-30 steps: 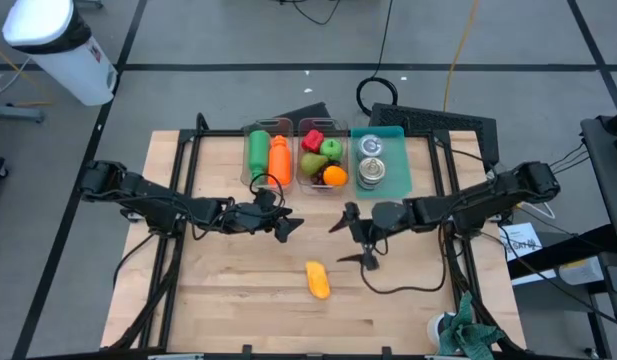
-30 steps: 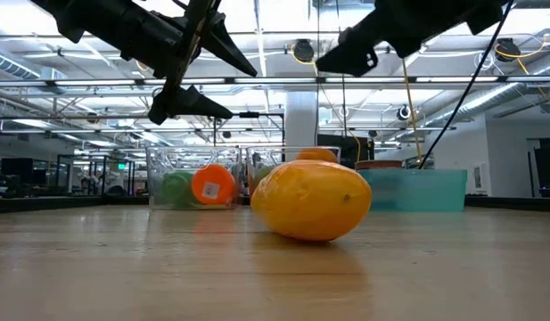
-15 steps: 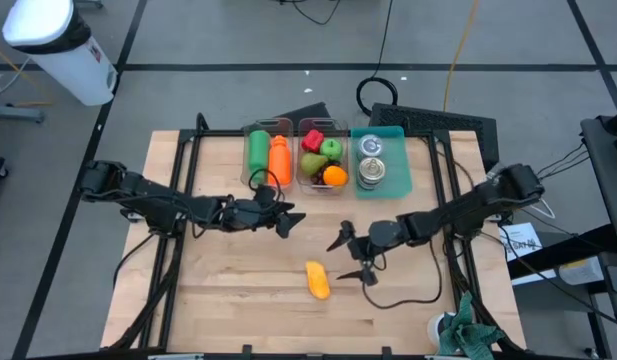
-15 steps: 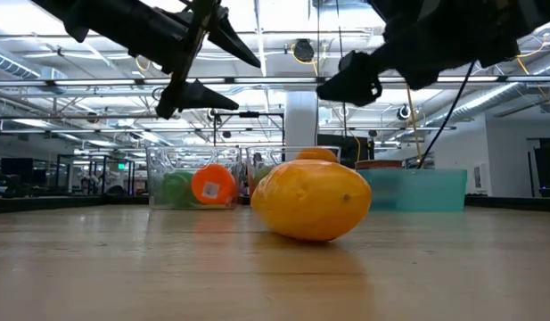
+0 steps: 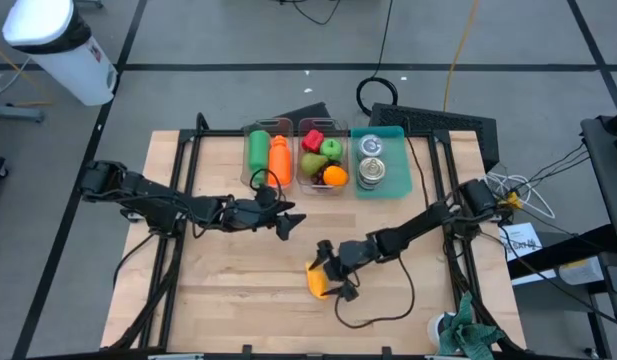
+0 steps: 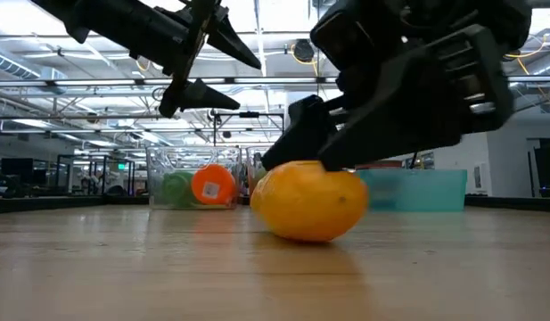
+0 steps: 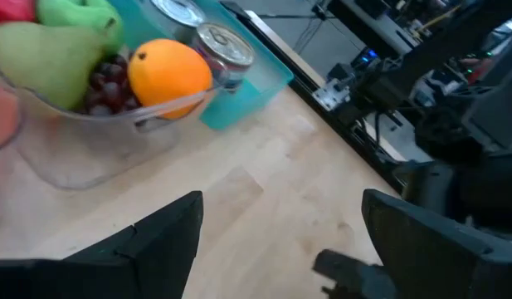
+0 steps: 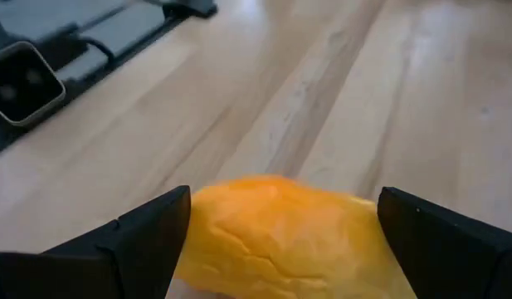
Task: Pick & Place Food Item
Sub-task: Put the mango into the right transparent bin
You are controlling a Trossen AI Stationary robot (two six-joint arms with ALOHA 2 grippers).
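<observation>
On the near part of the wooden tabletop (image 5: 238, 300), closest to the front edge, lies a yellow-orange mango (image 5: 316, 280), resting on its side on the bare wood. Straddling it is the right gripper (image 5: 331, 269), reaching in low from the right side of the tabletop, fingers spread wide with one on each side of the fruit; the right wrist view shows the mango sitting between the two dark fingers (image 8: 148, 237), which have not closed on it, and the low view shows the gripper's body hanging just over the top of the fruit. Farther back, near the middle of the tabletop, the left gripper (image 5: 286, 222) hovers above the wood with its fingers released and nothing between them, pointing to the right across the tabletop. Beyond it, along the far edge, three containers stand side by side: a clear bin (image 5: 251, 135) holding a green bottle (image 5: 258, 151) and an orange bottle (image 5: 279, 158), a second clear bin (image 5: 322, 124) holding a pear (image 5: 312, 164), a red fruit (image 5: 312, 140), a green apple (image 5: 331, 149), an orange (image 5: 334, 175) and grapes (image 7: 106, 87), and a teal tray (image 5: 396, 135) with two cans (image 5: 370, 160). Off the tabletop, on the floor at the far left, stands a white trash bin (image 5: 53, 45).
</observation>
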